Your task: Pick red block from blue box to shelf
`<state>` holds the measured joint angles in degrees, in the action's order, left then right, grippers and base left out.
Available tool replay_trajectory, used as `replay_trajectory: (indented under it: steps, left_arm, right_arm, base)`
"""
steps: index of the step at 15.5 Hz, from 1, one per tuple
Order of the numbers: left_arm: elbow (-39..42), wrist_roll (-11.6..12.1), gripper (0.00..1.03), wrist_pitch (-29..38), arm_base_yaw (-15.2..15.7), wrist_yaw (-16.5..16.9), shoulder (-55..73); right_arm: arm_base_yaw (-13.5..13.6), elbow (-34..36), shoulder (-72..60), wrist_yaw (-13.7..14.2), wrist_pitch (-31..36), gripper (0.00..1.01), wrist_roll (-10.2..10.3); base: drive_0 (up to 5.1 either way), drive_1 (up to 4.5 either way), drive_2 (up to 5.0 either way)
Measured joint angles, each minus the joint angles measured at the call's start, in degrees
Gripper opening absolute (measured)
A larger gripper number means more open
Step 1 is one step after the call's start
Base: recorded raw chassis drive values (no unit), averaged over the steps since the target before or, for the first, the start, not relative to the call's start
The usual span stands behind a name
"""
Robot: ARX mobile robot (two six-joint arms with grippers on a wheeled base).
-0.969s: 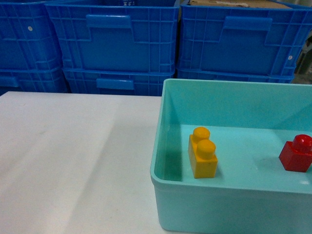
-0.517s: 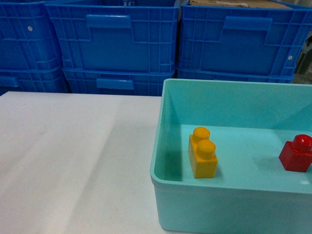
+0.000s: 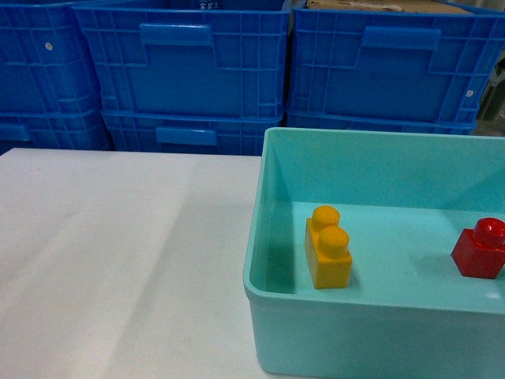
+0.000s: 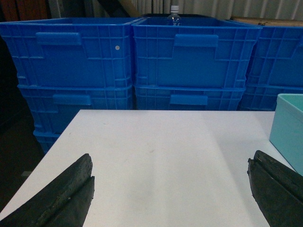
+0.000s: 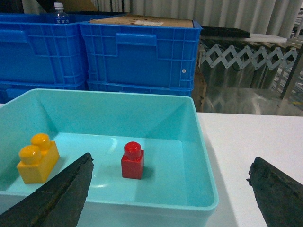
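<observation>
The red block (image 5: 132, 161) stands upright on the floor of the pale turquoise blue box (image 5: 156, 99); the head view shows this red block (image 3: 481, 249) at the right edge, inside the blue box (image 3: 256, 292). My right gripper (image 5: 170, 175) is open, hanging above the box's near right corner, with the block ahead and left of centre between its fingers (image 5: 61, 198). My left gripper (image 4: 170, 177) is open over bare white table, nothing between its fingers (image 4: 61, 198). Neither gripper appears in the head view. The shelf is out of view.
A yellow-orange two-stud brick (image 3: 329, 247) stands in the box's left half. Stacked dark blue ribbed crates (image 3: 189, 71) line the far edge of the white table (image 3: 118, 260). A folding metal lattice (image 5: 246, 56) sits beyond the table at the right.
</observation>
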<state>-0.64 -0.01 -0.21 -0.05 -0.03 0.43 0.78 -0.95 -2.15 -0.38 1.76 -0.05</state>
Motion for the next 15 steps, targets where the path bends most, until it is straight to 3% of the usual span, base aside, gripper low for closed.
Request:
replay_trajectory:
  steps: [15]
  left_arm:
    - [0.0,0.0,0.98,0.0,0.0,0.0,0.0]
  right_arm:
    - [0.0,0.0,0.0,0.0,0.0,0.98,0.0]
  base:
    - [0.0,0.0,0.0]
